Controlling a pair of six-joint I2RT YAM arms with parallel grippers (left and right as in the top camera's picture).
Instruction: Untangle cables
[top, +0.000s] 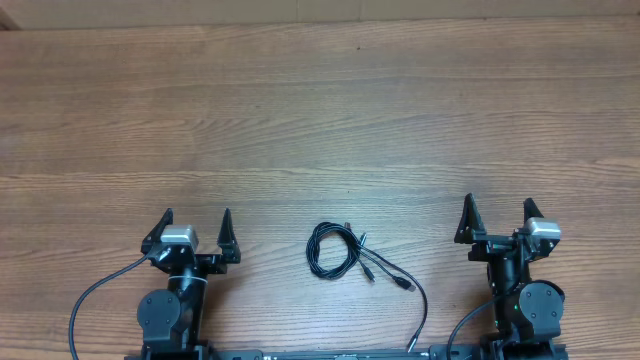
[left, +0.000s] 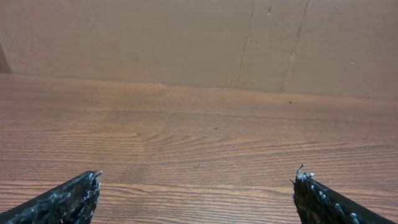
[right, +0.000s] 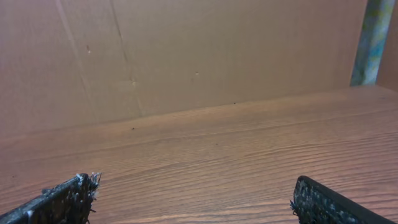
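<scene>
The cables (top: 333, 250) lie on the wooden worktop (top: 300, 110) close to its near edge, roughly midway between the two arms and well apart from both. Most of their length is gathered in a small bundle of overlapping black loops. From its right side loose ends trail toward the right arm, and two small plugs (top: 404, 286) show there — one just beside the loops, the other a little farther on. A thin black strand curves from that spot down toward the near edge; whether it belongs to the cords cannot be told from overhead. The left arm (top: 172, 305) sits at the near-left of the worktop. The left jaws stand spread wide, pointing toward the far side, with only bare wood between them; they hold nothing. In the left wrist view the two dark fingertips (left: 74, 198) sit in the lower corners, far apart, over plain wood grain, with a tan wall (left: 186, 37) beyond. The right arm (top: 525, 300) mirrors this at the near-right — the right jaws are likewise fully spread and grip nothing, their fingertips (right: 65, 200) at the lower corners of the right wrist view over bare wood.
</scene>
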